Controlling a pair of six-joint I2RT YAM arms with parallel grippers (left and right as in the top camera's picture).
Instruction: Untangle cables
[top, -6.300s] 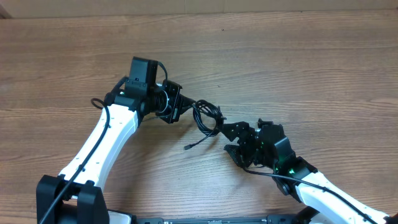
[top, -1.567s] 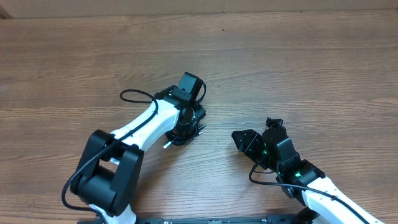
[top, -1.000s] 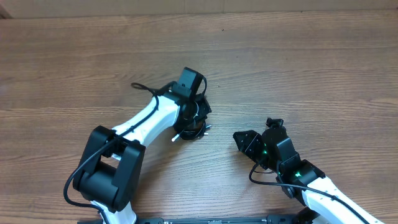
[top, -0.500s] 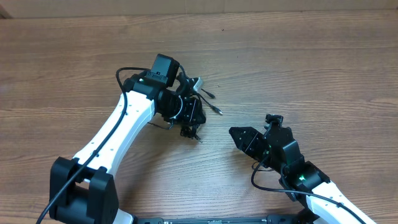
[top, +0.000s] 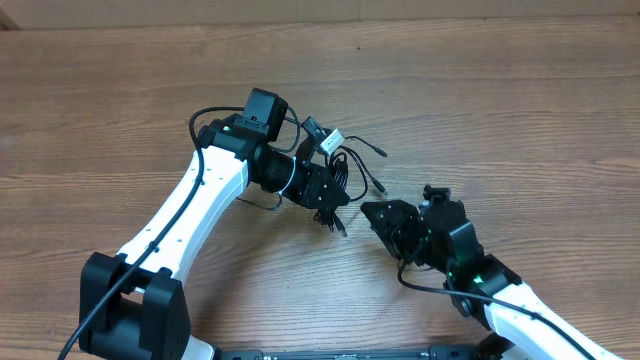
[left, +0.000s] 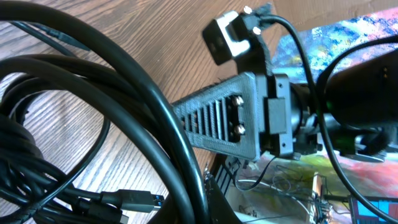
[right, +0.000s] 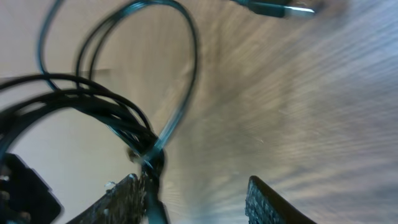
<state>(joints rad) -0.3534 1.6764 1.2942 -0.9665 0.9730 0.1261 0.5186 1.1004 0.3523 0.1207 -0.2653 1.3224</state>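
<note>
— Left tool (top: 325, 192)?
— Pinched shut on the cables (top: 350, 165), near the middle of the tabletop (top: 500, 100), to hold the bunch steady.
— Right tool (top: 374, 213)?
— Partly open, holding nothing, just beside the loops, ready to pull one free.

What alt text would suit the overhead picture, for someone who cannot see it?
Seen from above, the left claw grips a tangled bundle of thin black cables near the middle of a wooden table, loose plug ends trailing out. The right claw, jaws apart, points at the bundle from the lower right, close to it.
</note>
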